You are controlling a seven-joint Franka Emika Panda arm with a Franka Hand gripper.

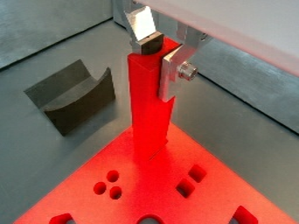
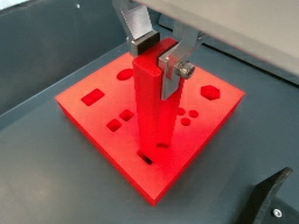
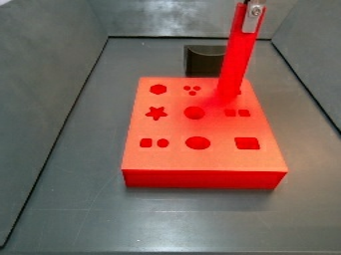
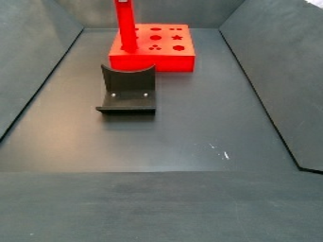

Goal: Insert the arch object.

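Dark grey walls close in a bare grey tabletop (image 4: 190,123), and near its far edge sits the flat red board with shaped holes (image 3: 200,134), its cutouts facing up so pieces can drop in from above. Standing on that board is the arch object (image 2: 152,105), a long slim red bar held upright, its lower end down at the board's surface close to one corner; in a side view (image 3: 234,60) it leans very slightly, and I cannot tell whether the foot is already in a hole or only resting on top. The tool (image 1: 162,54) grips the bar at its top end, its silver fingers (image 1: 177,70) closed against opposite faces with the red piece between them, which looks like the way to keep the bar vertical while it is lowered. A dark grey block with a curved notch (image 4: 127,90) lies apart from the board, nearer the middle of the tabletop, clear of the work. My guess is the insertion is under way but unfinished.
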